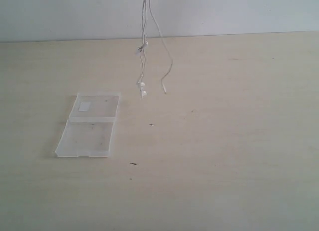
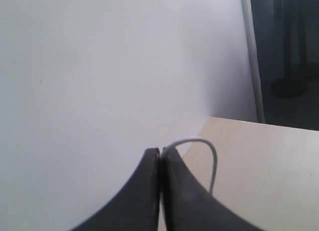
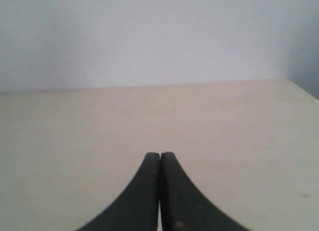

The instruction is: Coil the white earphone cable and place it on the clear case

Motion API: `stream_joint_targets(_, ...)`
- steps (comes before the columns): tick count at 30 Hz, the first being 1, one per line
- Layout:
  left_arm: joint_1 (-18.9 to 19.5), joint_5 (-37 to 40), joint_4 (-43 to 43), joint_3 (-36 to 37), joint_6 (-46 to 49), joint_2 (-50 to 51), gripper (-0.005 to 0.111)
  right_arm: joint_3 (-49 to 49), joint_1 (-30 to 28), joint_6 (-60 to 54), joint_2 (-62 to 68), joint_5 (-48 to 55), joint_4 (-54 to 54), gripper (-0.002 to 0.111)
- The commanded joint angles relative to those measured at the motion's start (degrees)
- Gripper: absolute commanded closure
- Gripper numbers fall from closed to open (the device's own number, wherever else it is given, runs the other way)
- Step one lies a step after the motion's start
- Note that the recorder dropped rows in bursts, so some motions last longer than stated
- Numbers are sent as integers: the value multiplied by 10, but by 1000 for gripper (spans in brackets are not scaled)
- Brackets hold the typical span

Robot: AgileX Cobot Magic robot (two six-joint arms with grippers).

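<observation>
Hanging cable, exterior: white earphone cable [image 1: 142, 46] dropped from the top edge, its ends just beside the clear case [image 1: 88, 136], which lay open on the table [image 1: 224, 141].
Left wrist: left hand [image 2: 160, 152] pinched the cable high above the table.
Right wrist: right hand [image 3: 160, 154] closed, above the table.

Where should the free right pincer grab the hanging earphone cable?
Probably low on the cable, just above the earbuds, coming level from the right. Its strands hang near-vertical from the left pincer, so a sideways pinch should catch them. Open the shut right pincer first.

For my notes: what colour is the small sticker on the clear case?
The sticker is white, clearest in the exterior view.
</observation>
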Motion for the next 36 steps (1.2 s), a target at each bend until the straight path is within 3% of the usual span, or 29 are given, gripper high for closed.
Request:
stream_joint_targets(1,-1,-10,15,1,3,13,107,3,-2,-1,-3,-91,94,108)
stream_joint_targets(5,-1,-10,15,1,3,24,107,3,-2,3,-3,-197,128,108)
stream_joint_targets(9,-1,-12,16,1,6,25,107,3,-2,95,-3,-316,152,108)
stream_joint_targets(12,-1,-22,16,1,18,24,107,-3,-2,152,-3,-410,98,108)
stream_joint_targets(14,-1,-28,16,1,18,23,107,-33,-2,189,7,-416,51,108)
stream_joint_targets(22,-1,-28,15,1,18,23,107,-215,-2,260,311,-407,-204,108)
stream_joint_targets(27,-1,-28,15,1,18,23,107,-333,-2,462,557,-436,-501,108)
stream_joint_targets(29,-1,-28,15,1,18,23,107,-377,-2,568,651,-521,-646,108)
stream_joint_targets(32,-1,-28,15,1,18,23,107,-438,-2,616,778,-716,-780,108)
stream_joint_targets(34,-1,-28,15,1,18,23,107,-471,-2,614,842,-829,-816,108)
stream_joint_targets(36,-1,-28,15,1,18,23,107,-502,-2,614,890,-840,-828,108)
